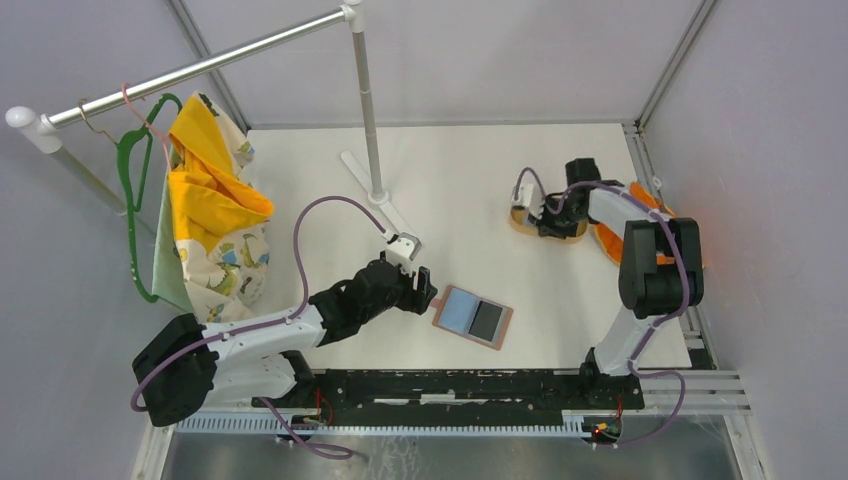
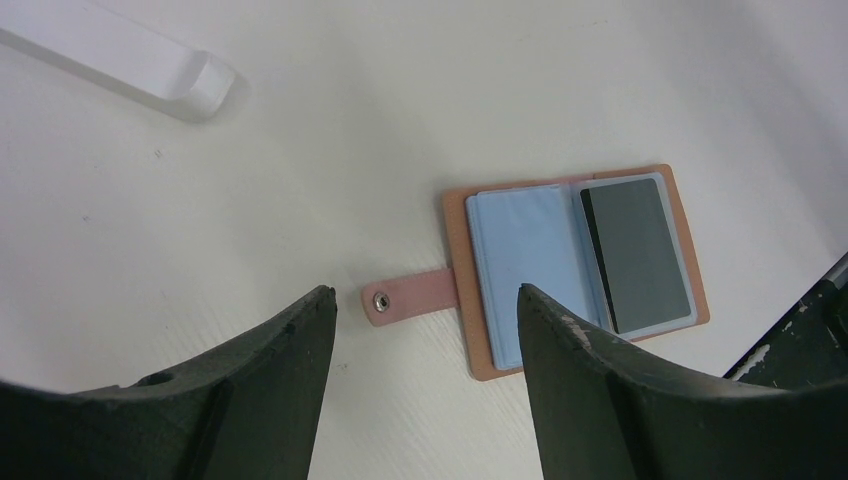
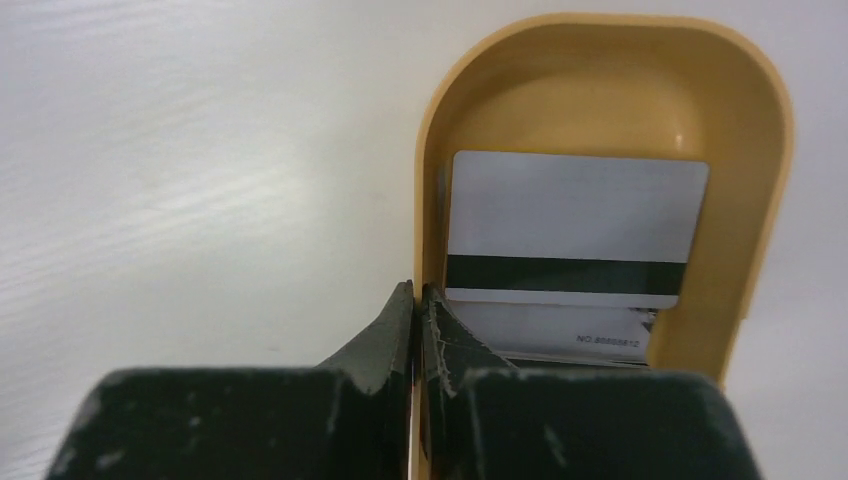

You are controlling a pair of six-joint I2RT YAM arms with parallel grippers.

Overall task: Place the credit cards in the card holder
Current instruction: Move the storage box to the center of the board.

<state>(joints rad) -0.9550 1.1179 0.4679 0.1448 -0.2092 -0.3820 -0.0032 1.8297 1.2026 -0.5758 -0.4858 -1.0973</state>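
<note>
The card holder [image 1: 472, 316] [image 2: 575, 270] lies open and flat on the white table, snap tab out to its left. A dark card [image 2: 640, 255] sits in its right pocket; the pale blue left pocket shows no card. My left gripper [image 1: 418, 285] [image 2: 425, 295] hovers open just left of the holder, over the tab, with nothing between its fingers. At the far right, white credit cards [image 3: 575, 230] with dark stripes lie in a tan tray [image 1: 522, 222] [image 3: 600, 60]. My right gripper [image 1: 548, 215] [image 3: 415, 295] is shut on the tray's front wall.
A clothes rack pole stands on a white foot [image 1: 385, 205] [image 2: 150, 70] behind the left gripper. A yellow patterned cloth [image 1: 215, 200] and a green hanger [image 1: 130, 170] hang at the far left. An orange object [image 1: 608, 243] lies under the right arm.
</note>
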